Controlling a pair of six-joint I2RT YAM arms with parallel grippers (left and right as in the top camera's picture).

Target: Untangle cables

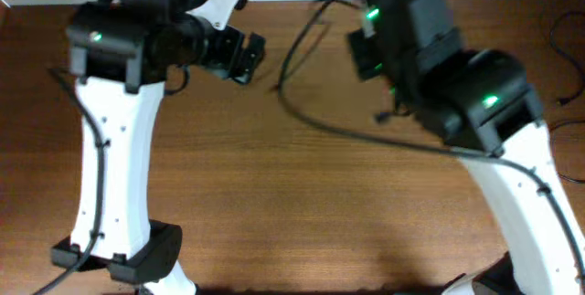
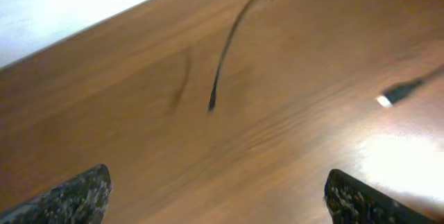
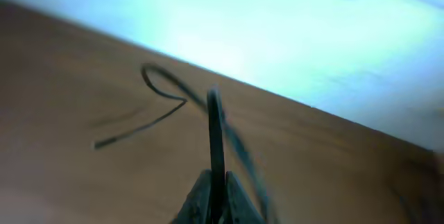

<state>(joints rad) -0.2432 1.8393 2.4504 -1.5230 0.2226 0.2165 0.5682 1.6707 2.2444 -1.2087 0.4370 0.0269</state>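
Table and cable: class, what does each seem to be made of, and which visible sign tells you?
Table: looks like wood or wood-look laminate, brown with lengthwise grain and a soft sheen; which one is unclear. Cable: thin black cord, probably rubber or plastic sheathed, matt, bending in a loose curve.

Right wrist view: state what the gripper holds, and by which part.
The right gripper is shut on a thin black cable, pinching mid-cord, away from its loose end. The left gripper is open, holding nothing.
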